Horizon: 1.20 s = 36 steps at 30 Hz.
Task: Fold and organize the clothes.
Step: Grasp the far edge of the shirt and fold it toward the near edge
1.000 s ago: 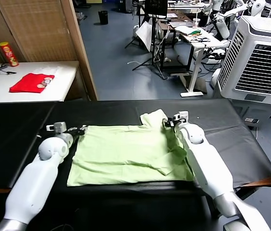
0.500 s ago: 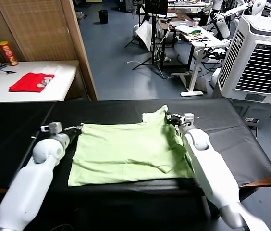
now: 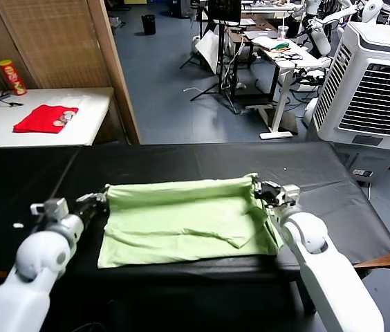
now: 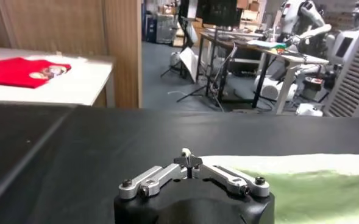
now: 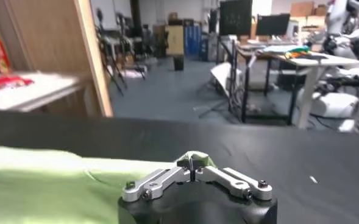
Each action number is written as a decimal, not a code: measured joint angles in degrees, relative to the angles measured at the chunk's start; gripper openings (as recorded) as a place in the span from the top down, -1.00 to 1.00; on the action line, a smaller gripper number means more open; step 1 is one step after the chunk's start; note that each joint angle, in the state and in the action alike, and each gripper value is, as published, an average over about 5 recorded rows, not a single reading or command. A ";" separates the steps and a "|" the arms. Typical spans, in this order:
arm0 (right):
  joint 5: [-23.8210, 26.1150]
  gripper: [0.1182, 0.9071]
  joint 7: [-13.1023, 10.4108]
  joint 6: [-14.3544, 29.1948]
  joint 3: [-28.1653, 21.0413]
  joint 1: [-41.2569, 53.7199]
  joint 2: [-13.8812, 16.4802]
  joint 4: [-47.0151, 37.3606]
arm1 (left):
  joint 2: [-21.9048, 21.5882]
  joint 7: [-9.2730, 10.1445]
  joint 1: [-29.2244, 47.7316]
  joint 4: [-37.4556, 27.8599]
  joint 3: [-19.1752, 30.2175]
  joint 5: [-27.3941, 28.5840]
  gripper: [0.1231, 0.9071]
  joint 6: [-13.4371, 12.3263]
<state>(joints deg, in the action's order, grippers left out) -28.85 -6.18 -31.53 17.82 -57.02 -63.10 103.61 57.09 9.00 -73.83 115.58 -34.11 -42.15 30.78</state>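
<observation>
The clothes, one pale green T-shirt (image 3: 181, 221), lie on the black table (image 3: 174, 160) with the far edge raised and drawn over the near part. My left gripper (image 3: 101, 198) is shut on the far left corner; in the left wrist view its tips (image 4: 188, 159) pinch a small pale bit of cloth, with the shirt (image 4: 307, 182) beside them. At the far right corner my right gripper (image 3: 259, 187) is shut too, and in the right wrist view green cloth bunches at its tips (image 5: 191, 163), the shirt (image 5: 39, 182) spreading off to one side.
A red folded garment (image 3: 45, 117) and a snack can (image 3: 12, 76) sit on the white side table at the far left. A wooden partition (image 3: 112, 62) stands behind the table. An air cooler (image 3: 375, 83) is at the far right.
Both grippers have drawn back toward me, pulling the shirt's far edge and the raised sleeve over the body. The left gripper has closed on its corner.
</observation>
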 joint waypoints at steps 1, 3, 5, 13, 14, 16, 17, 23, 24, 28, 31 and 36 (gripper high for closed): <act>-0.14 0.99 -0.40 -0.81 0.32 -1.09 0.40 1.34 | 0.15 0.02 -1.72 1.13 -0.62 0.18 0.99 -0.17; -0.37 0.99 -0.93 -2.15 0.95 -3.19 1.05 3.80 | 0.39 0.04 -4.75 2.98 -1.73 0.52 0.99 -0.43; -0.50 0.99 -1.25 -3.07 1.49 -5.02 1.40 5.73 | 0.52 0.01 -7.42 4.40 -2.56 0.93 0.99 -0.59; -0.30 0.99 -2.02 -5.88 2.86 -10.32 1.60 10.17 | 1.20 -0.26 -12.95 5.96 -3.12 3.88 0.99 -0.78; -0.25 0.99 -2.08 -6.16 3.01 -10.84 1.61 10.57 | 1.26 -0.26 -13.19 5.84 -3.09 4.24 0.99 -0.85; -0.18 0.99 -2.21 -6.69 3.29 -11.76 1.65 11.32 | 1.34 -0.26 -13.65 5.52 -3.05 5.19 0.99 -1.07; -0.16 0.99 -2.27 -6.93 3.43 -12.17 1.68 11.67 | 1.36 -0.26 -13.90 5.36 -3.04 5.74 0.99 -1.22; -0.12 0.99 -2.26 -8.32 4.06 -14.25 1.75 13.06 | 1.47 -0.25 -15.49 5.29 -2.97 7.66 0.99 -1.36; -0.15 0.99 -2.16 -8.41 4.23 -14.55 1.76 13.28 | 1.51 -0.21 -15.71 5.49 -2.91 7.80 0.99 -1.02; -0.87 0.78 -1.35 -8.41 5.24 -15.96 2.16 14.71 | 1.79 0.21 -16.43 6.57 -2.76 8.17 0.90 0.92; -2.40 0.37 -0.55 -8.05 6.74 -17.12 2.85 16.38 | 1.87 0.55 -17.10 7.55 -3.16 7.88 0.58 2.07; -2.96 -0.26 -0.29 -5.40 9.65 -17.24 3.24 17.82 | 1.75 0.78 -17.33 9.36 -4.59 5.89 -0.10 3.06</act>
<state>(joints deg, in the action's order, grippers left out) -31.81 -6.47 -36.94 27.47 -74.26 -59.85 121.43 58.85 9.78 -91.16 124.93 -38.69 -36.26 33.84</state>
